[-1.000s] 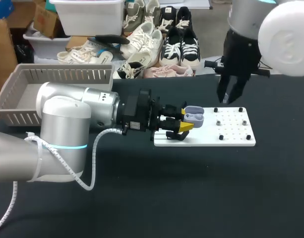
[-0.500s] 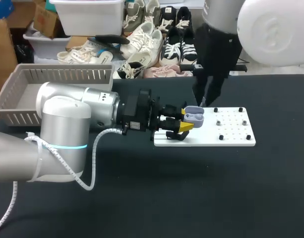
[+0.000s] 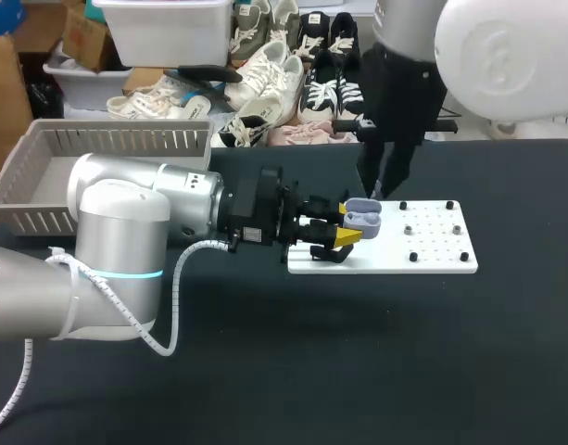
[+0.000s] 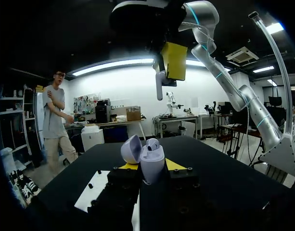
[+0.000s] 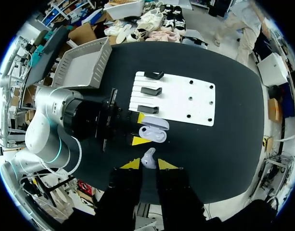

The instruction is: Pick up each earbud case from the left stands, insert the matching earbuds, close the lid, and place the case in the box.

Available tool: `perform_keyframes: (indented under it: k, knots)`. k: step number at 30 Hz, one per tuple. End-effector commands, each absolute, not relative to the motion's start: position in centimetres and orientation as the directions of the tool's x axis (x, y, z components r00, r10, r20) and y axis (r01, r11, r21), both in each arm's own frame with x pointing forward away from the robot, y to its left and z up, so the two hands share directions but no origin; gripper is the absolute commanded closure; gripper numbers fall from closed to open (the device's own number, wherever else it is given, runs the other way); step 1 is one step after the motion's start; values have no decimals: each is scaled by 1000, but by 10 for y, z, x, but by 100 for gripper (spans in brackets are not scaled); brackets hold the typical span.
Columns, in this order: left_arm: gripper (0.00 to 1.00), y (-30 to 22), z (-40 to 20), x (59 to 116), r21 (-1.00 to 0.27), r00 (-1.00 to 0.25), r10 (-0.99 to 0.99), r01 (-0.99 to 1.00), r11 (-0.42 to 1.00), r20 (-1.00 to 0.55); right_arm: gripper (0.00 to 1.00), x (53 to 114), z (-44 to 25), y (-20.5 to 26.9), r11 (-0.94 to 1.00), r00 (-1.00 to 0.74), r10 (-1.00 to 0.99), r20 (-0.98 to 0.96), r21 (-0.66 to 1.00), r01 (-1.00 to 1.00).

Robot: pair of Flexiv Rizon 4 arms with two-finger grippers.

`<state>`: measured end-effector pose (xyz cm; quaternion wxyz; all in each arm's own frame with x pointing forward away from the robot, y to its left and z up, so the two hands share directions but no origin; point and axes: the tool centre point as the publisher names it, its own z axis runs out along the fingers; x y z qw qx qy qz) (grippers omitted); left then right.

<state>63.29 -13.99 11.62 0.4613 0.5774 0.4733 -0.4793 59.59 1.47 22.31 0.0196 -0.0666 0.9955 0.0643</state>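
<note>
case (image 3: 362,220): lid open, body clamped from two sides by the fingers of the left gripper (image 3: 347,222). the plate (image 3: 432,252) lies under it and mostly to its right.
earbud (image 5: 148,158): pinched between the tips of the right gripper (image 5: 147,163), directly above the case and apart from it.

step judged: insertion of an earbud. lid not yet closed, case not yet in the basket (image 5: 84,67).
next move, judged: a straight descent is called for, with the stem lined up on the free well. release should be made only once the earbud is seated, with the case held steady by the left arm. a small offset would likely leave the earbud on the rim.

views compared:
- right wrist: alignment over the case is seen from overhead. three stands (image 5: 151,90) are seen on the plate beyond the case, and the basket farther off.
- left wrist: the gap above the case is seen side-on. what looks like one bud (image 4: 152,143) is already seated.
- head: the earbud is just visible between the right fingertips.
</note>
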Motion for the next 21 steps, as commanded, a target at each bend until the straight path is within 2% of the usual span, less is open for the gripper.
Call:
perform_keyframes:
  k: [1,7,15,21]
  knots:
    - [100,-140,116,634,79,93,104,989,-128,-990,100,595,224,14,983,-991,-129,-48,124,-134]
    - [100,-140,116,634,79,93,104,989,-128,-990,100,597,223,13,980,-989,-142,-50,131,-147]
    - [100,-140,116,634,79,93,104,989,-128,-990,100,605,222,26,914,-924,-376,-70,137,-383]
    - [100,-140,116,634,79,93,104,989,-128,-990,100,608,219,33,871,-879,-474,-52,118,-477]
